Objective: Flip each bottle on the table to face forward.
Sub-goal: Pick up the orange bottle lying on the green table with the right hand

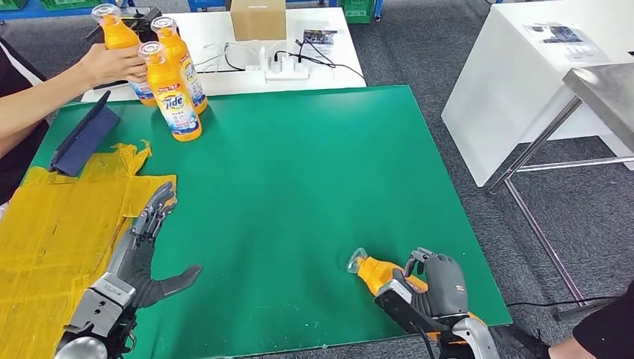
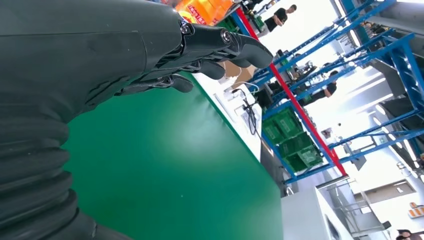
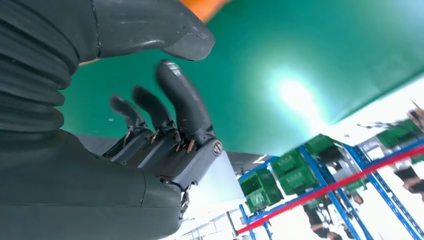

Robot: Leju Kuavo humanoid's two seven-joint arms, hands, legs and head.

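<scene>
Head view: a lying orange bottle (image 1: 374,273) is under the right hand (image 1: 437,288), fingers partly open and holding nothing; the left hand (image 1: 149,224) rests with fingers spread. Judged next: the bottle must be stood upright, label forward.

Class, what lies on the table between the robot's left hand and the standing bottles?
Head view: yellow sheet near left hand, then bare green mat up to standing bottles.

Green table (image 1: 299,187), three orange bottles (image 1: 173,93) upright at its far left corner, yellow sheet (image 1: 52,232) and dark blue pouch (image 1: 84,142) on the left, one orange bottle (image 1: 377,275) lying near the front right edge
</scene>
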